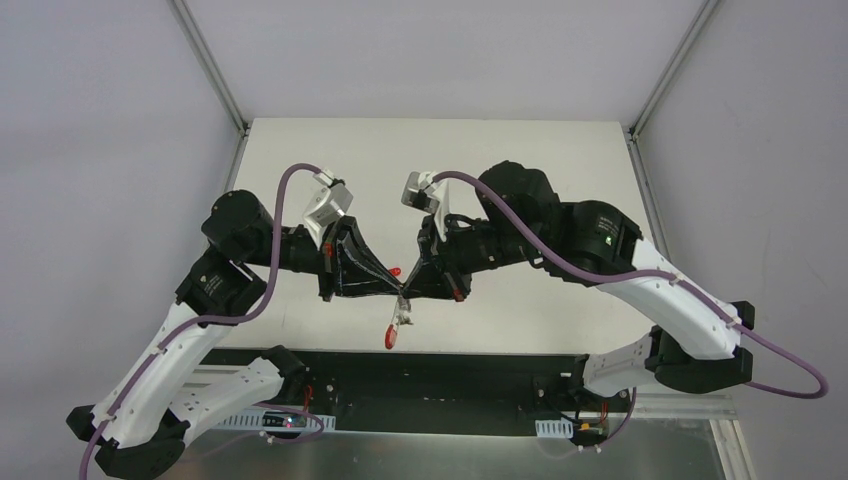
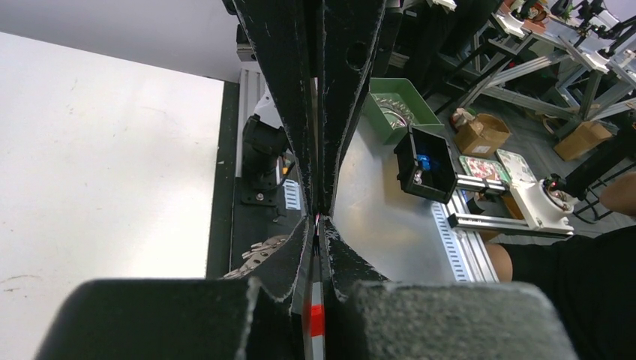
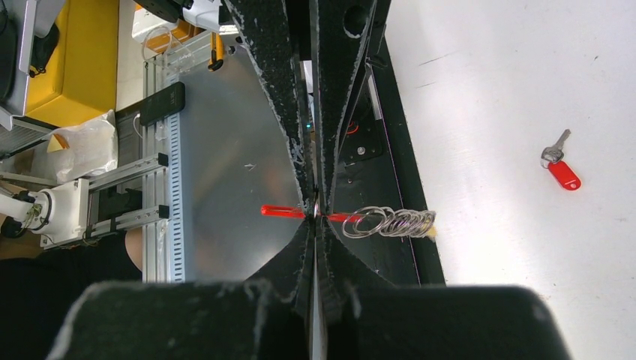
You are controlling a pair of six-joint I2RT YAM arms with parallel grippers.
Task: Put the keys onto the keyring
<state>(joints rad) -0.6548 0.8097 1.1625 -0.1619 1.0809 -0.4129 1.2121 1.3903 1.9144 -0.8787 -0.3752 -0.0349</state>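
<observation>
Beyond your grippers, a key with a red tag (image 1: 391,335) lies flat on the white table (image 1: 500,160), free of both grippers. Nearer your arm bases, your two grippers meet tip to tip above the table. Your right gripper (image 3: 315,219) is clamped on a thin red piece (image 3: 281,211), and a chain of silver rings (image 3: 394,222) dangles from that piece. Your left gripper (image 2: 316,225) is pinched tight. A thin silver-and-red sliver shows between its fingers, but you cannot tell what it is.
</observation>
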